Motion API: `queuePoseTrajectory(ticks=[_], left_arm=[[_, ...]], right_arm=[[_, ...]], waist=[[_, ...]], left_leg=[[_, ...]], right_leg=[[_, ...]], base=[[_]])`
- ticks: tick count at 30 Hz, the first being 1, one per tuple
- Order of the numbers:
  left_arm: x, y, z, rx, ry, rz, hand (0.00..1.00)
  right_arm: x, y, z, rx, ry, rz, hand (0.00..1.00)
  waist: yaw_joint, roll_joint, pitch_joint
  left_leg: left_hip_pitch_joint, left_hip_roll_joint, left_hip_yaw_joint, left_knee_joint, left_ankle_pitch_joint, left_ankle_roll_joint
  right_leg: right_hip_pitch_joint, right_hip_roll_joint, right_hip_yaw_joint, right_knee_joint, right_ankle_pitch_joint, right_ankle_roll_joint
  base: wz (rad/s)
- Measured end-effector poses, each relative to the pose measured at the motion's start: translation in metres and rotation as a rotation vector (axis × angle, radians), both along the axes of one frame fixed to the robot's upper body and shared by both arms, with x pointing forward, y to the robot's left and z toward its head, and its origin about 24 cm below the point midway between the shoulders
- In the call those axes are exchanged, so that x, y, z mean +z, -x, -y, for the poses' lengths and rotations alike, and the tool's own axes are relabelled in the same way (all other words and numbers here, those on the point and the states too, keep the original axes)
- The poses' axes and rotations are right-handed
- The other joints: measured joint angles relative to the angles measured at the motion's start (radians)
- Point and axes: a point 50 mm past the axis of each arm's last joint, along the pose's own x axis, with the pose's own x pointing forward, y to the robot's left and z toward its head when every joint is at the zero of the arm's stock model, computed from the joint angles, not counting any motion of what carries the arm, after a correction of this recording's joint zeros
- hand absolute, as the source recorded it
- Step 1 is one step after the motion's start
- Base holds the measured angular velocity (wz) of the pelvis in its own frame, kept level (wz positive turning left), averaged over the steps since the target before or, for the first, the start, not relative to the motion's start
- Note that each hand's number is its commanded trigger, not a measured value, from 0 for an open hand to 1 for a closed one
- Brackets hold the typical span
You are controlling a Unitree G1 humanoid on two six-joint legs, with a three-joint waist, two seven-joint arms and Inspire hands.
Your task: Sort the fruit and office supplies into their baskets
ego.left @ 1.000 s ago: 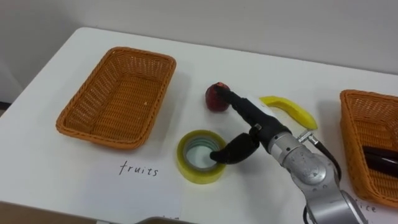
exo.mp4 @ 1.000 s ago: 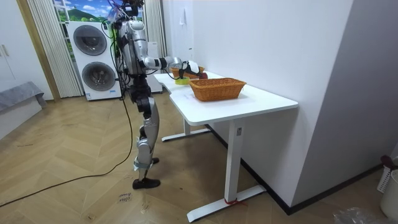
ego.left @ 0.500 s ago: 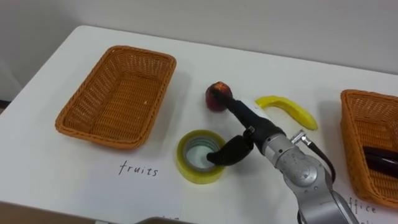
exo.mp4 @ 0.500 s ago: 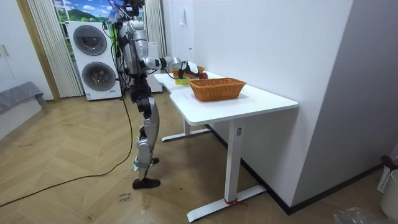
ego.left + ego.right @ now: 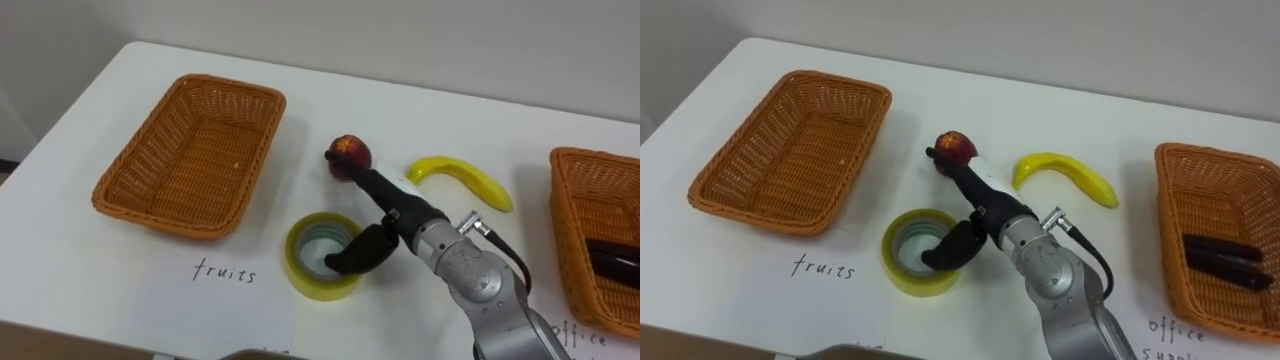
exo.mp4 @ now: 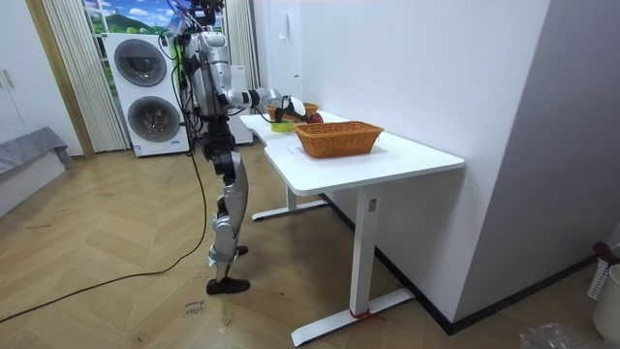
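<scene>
A yellow tape roll point(image 5: 303, 268) lies flat on the white table point(image 5: 100, 270), in front of a red apple point(image 5: 349, 154). A banana point(image 5: 462, 178) lies to the apple's right. My right hand point(image 5: 392, 214) reaches in from the lower right, open. Its straight fingers point(image 5: 368, 183) point at the apple and pass in front of it. The thumb point(image 5: 355, 252) hangs over the roll's right rim and into its hole. The fruit basket point(image 5: 190, 150), labelled "fruits", stands empty at the left. In the room view I stand at the table's far end with the right hand point(image 6: 274, 97) stretched over it.
A second wicker basket point(image 5: 575, 235) at the right edge holds dark office items point(image 5: 612, 255). Paper labels lie along the table's front edge. A wall runs behind the table. Bare tabletop lies between the fruit basket and the apple.
My right hand has slid left and down. Its thumb now sits over the tape roll's hole and its fingertips reach past the apple's left edge.
</scene>
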Motion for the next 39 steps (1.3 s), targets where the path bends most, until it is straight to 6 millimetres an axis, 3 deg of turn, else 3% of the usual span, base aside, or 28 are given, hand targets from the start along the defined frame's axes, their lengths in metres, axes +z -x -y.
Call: queuePoseTrajectory(ticks=[12, 23, 30, 31, 32, 33, 39], left_arm=[[0.000, -0.003, 0.004, 0.005, 0.002, 0.015, 0.00], [0.000, 0.000, 0.000, 0.025, 0.009, -0.005, 0.00], [0.001, -0.003, -0.001, 0.021, 0.010, 0.000, 0.00], [0.001, -0.003, -0.002, 0.021, 0.007, 0.000, 0.00], [0.002, -0.003, -0.003, 0.019, 0.004, -0.001, 0.00], [0.002, -0.003, -0.003, 0.019, 0.003, 0.000, 0.00], [0.003, -0.004, -0.006, 0.016, -0.006, 0.000, 0.00]], right_arm=[[-0.002, 0.001, 0.000, 0.016, 0.022, -0.025, 0.00], [-0.004, 0.001, -0.001, 0.075, 0.076, -0.094, 0.00], [-0.003, 0.000, -0.001, 0.106, 0.123, -0.121, 0.00], [-0.003, 0.000, -0.002, 0.112, 0.129, -0.124, 0.58], [-0.002, -0.002, -0.004, 0.122, 0.145, -0.124, 0.86], [-0.001, -0.002, -0.004, 0.128, 0.153, -0.124, 1.00], [0.009, -0.009, -0.006, 0.129, 0.237, -0.071, 1.00]], waist=[[0.023, 0.004, 0.0032], [0.023, -0.017, -0.0038], [0.022, -0.026, -0.0026], [0.023, -0.027, -0.0021], [0.021, -0.028, -0.0013], [0.021, -0.029, -0.0013], [0.022, -0.041, -0.0038]], left_leg=[[0.001, -0.001, -0.001, 0.000, 0.000, 0.000], [-0.002, -0.001, -0.003, -0.002, 0.000, 0.001], [-0.004, -0.003, -0.010, 0.000, 0.000, 0.001], [-0.004, -0.003, -0.011, -0.002, 0.000, 0.001], [-0.005, -0.003, -0.012, -0.003, 0.000, 0.001], [-0.006, -0.003, -0.012, -0.003, 0.000, 0.001], [-0.012, -0.003, -0.013, -0.005, 0.000, 0.001]], right_leg=[[0.000, -0.001, -0.001, 0.000, 0.000, 0.000], [-0.003, -0.001, -0.001, 0.000, 0.000, 0.000], [-0.001, -0.002, -0.005, 0.000, 0.000, 0.000], [-0.001, -0.002, -0.006, 0.001, 0.000, 0.000], [-0.002, -0.001, -0.006, 0.001, 0.000, 0.000], [-0.004, -0.001, -0.006, 0.001, 0.000, 0.000], [-0.010, -0.001, -0.011, 0.002, 0.000, 0.000]], base=[[0.00], [0.00], [0.04], [0.00], [0.00], [0.00], [0.00]])
